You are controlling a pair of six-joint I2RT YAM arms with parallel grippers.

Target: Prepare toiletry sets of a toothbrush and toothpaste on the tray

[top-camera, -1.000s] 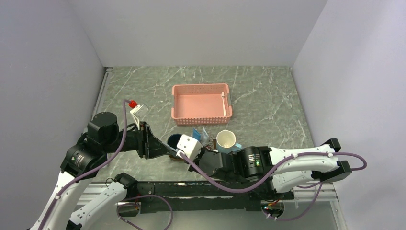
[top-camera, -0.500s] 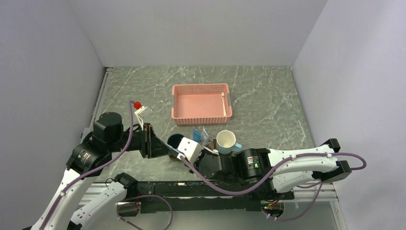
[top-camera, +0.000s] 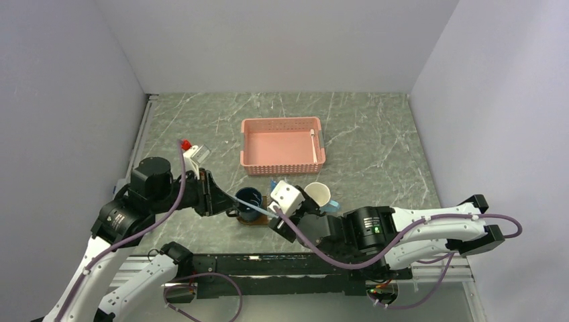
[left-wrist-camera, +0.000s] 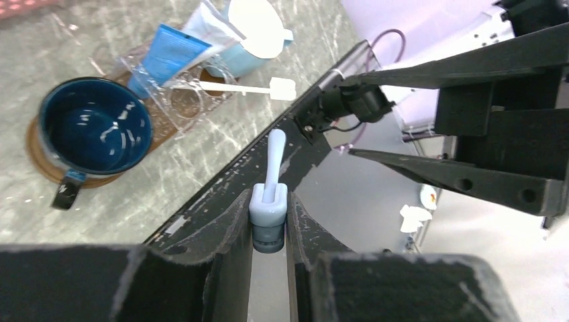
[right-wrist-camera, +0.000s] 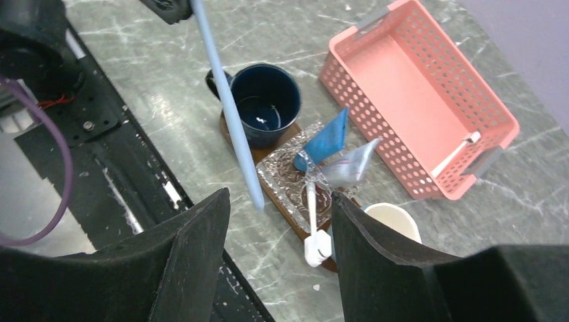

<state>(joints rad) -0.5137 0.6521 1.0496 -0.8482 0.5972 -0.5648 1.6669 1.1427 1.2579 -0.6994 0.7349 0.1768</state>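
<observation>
A: State of the left claw point(left-wrist-camera: 268, 215)?
B: Pinching the toothbrush point(left-wrist-camera: 274, 157) by the head end, aloft near the tray point(left-wrist-camera: 35, 155), handle aimed toward the right claw point(right-wrist-camera: 280, 198).
A: And that one?
B: Spread wide, gripping nothing, hovering well above the tray.
A: Step in hand, at a guess?
B: Probably laying the toothbrush on the tray as half of a set. Best to back the right claw off first and clear the path. Then swing low and level, steer wide of the dark mug point(left-wrist-camera: 94, 127), and bring the handle down flat. Hold the pinch tight until touching wood. Release too high and risk a bounce or a roll off onto the table point(top-camera: 376, 134).
A: Containers?
B: Take the dark mug first: sits on one end of the tray, looks empty bar a glossy glint. Next, the clear dish point(left-wrist-camera: 184, 100), also on the tray: carries a toothpaste point(left-wrist-camera: 161, 57), a crumpled wrapper point(right-wrist-camera: 352, 164) and a second brush point(left-wrist-camera: 228, 87), head poking past the rim. Then the pale mug point(left-wrist-camera: 251, 20) by the tray's other end: shows nothing inside; on or off the wood, cannot tell. Last, farther back, the pink basket point(top-camera: 282, 121): holds one lone brush point(top-camera: 314, 142) along a side wall.
</observation>
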